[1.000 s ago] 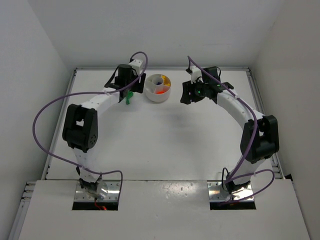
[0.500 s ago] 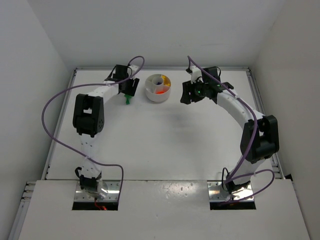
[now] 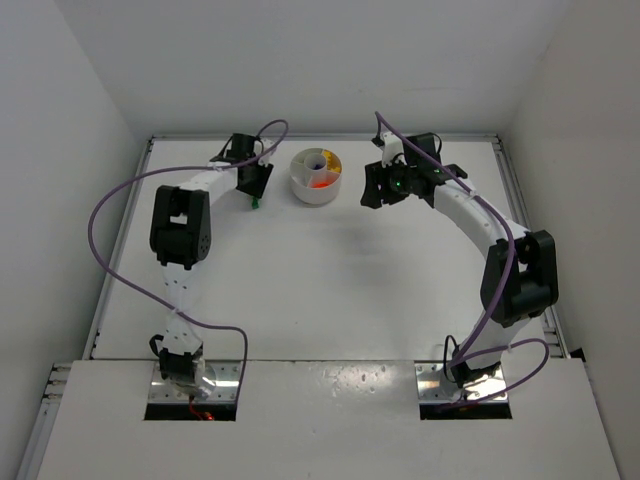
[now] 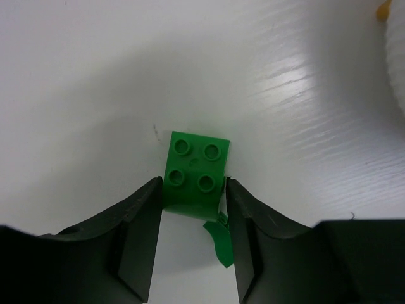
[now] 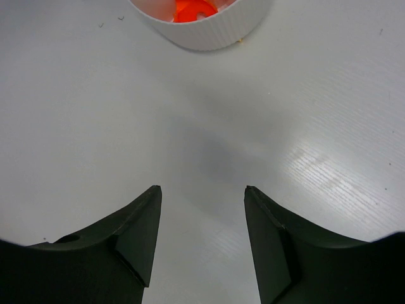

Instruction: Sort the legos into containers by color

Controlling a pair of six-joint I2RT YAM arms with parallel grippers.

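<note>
A green two-by-two lego brick (image 4: 195, 166) lies on the white table, with a small curved green piece (image 4: 222, 244) just in front of it. My left gripper (image 4: 193, 185) is low over the table, and its jaws press against the brick's two sides. From above, the green brick (image 3: 256, 203) shows just below the left gripper (image 3: 254, 186), left of the round white divided dish (image 3: 300, 186). The dish holds orange-red (image 3: 320, 182), yellow and purple bits. My right gripper (image 5: 202, 190) is open and empty above bare table, just right of the dish (image 5: 215, 35), where an orange-red piece (image 5: 193, 9) shows.
The dish's wall (image 4: 398, 69) fills the right edge of the left wrist view. The white enclosure's back wall runs just behind the dish, and the side walls stand beyond both arms. Purple cables loop off both arms.
My left arm has swung its wrist in and come down onto the green brick left of the dish. The right arm has not moved.
</note>
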